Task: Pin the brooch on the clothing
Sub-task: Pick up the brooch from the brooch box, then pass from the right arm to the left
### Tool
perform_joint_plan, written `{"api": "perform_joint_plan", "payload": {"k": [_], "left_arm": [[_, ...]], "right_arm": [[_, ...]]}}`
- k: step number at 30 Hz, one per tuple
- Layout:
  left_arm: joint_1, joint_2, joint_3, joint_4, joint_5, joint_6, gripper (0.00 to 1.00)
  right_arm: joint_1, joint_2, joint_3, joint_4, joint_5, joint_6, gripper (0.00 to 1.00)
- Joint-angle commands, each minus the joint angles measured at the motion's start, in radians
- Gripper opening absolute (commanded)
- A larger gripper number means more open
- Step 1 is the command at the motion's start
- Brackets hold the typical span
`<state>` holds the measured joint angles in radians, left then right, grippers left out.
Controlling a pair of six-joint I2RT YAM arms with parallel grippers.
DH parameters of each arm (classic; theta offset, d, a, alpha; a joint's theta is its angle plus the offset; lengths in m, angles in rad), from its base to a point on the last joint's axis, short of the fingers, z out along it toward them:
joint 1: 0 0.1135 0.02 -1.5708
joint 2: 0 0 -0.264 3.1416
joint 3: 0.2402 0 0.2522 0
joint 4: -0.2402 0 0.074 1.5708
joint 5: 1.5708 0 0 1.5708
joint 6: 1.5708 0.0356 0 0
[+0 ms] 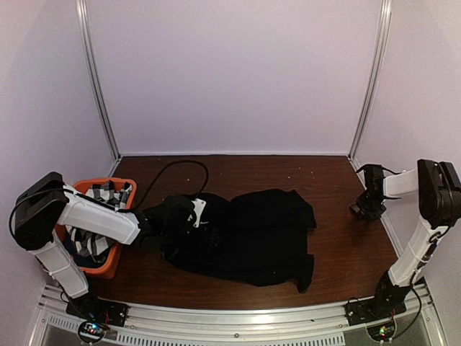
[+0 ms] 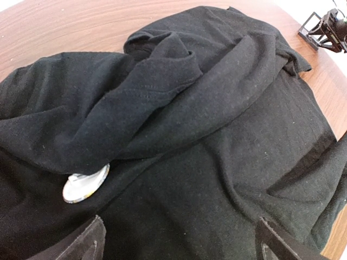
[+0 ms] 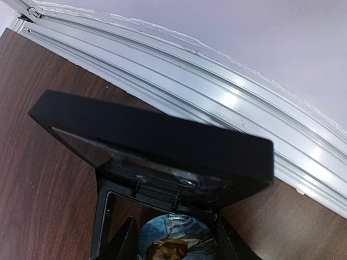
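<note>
The black T-shirt (image 1: 252,234) lies crumpled on the brown table; it fills the left wrist view (image 2: 217,135). My left gripper (image 1: 186,218) hovers over its left part, open and empty (image 2: 179,241), with dark fingers (image 2: 81,244) far apart. A round whitish disc (image 2: 84,184) lies half under a fold of the shirt. My right gripper (image 1: 366,204) is at the far right over a small black box (image 3: 157,141) with its lid raised. Its jaws press both sides of the round brooch (image 3: 176,241), which bears a blue and brown picture, inside the box.
An orange basket (image 1: 108,268) holding black-and-white checked cloth (image 1: 108,194) stands at the left edge under my left arm. A black cable (image 1: 173,167) loops behind the shirt. An aluminium rail (image 3: 227,103) and the wall run close behind the box.
</note>
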<state>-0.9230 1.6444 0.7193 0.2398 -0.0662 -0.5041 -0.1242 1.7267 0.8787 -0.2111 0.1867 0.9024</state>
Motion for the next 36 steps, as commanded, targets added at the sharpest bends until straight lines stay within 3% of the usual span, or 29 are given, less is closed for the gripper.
{"api": "perform_joint_plan", "payload": {"k": [1,16,22,27,31,36], "left_arm": [[-0.004,0.009,0.014,0.046,0.008,-0.007,0.98],[-0.013,-0.003,0.039,0.041,0.031,0.032,0.98],[-0.014,-0.073,0.024,0.088,0.131,0.195,0.98],[-0.014,-0.129,-0.002,0.139,0.211,0.259,0.98],[-0.034,-0.171,-0.062,0.235,0.264,0.304,0.98],[-0.158,-0.171,-0.092,0.256,-0.021,0.594,0.98]], "right_arm": [[-0.005,-0.028,-0.036,0.002,-0.024,-0.009,0.41],[0.040,-0.257,-0.125,-0.050,-0.122,-0.061,0.42],[0.222,-0.299,-0.074,-0.068,-0.346,-0.125,0.38],[0.461,-0.269,0.058,-0.159,-0.359,-0.159,0.38],[0.603,-0.219,0.103,-0.136,-0.370,-0.120,0.39],[0.751,-0.121,0.192,-0.124,-0.391,-0.090,0.40]]}}
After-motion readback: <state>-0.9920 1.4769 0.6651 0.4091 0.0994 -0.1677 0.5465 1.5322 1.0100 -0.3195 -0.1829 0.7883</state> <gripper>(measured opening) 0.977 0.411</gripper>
